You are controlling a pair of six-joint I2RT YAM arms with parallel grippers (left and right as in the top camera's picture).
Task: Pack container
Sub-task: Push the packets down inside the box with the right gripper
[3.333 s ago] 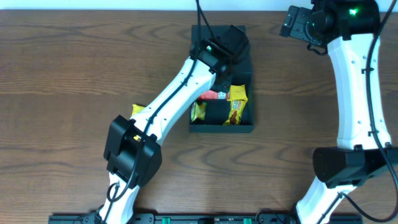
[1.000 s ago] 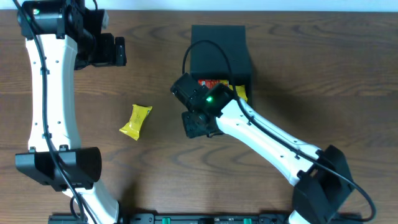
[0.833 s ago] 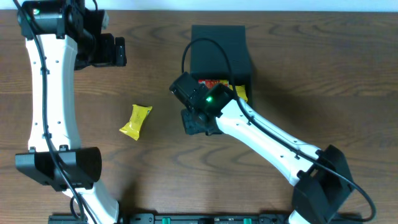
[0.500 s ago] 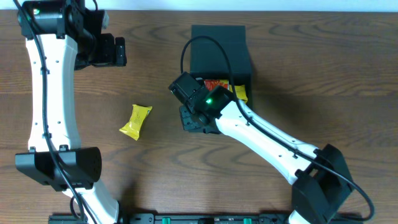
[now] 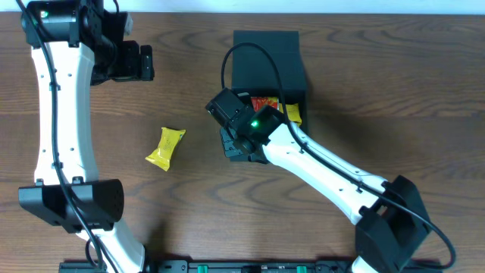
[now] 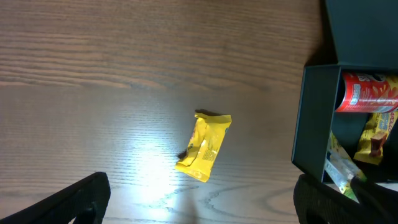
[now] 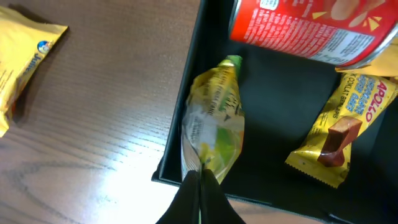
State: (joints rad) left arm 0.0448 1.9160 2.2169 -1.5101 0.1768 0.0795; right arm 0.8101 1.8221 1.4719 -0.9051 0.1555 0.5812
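The dark teal container (image 5: 265,57) stands at the back middle with its flap lid raised, and its open tray (image 7: 186,93) is partly hidden under my right arm. Inside lie a red can (image 7: 305,28), a yellow chocolate-bar packet (image 7: 345,124) and a green-yellow packet (image 7: 211,124) that leans on the tray's left wall. My right gripper (image 7: 200,177) is shut on the lower end of this green-yellow packet, at the tray's front left corner (image 5: 235,144). A yellow packet (image 5: 166,146) lies on the table left of the container. My left gripper (image 6: 202,204) hangs open high above it.
The left arm's wrist (image 5: 140,62) is at the back left, well away from the container. The right arm (image 5: 326,171) stretches diagonally from the front right across the tray. Wooden table (image 5: 91,227) surrounds everything.
My right gripper has closed its jaws on the green-yellow packet's end at the tray's front left corner, shifting slightly. The left arm and the yellow packet have not moved.
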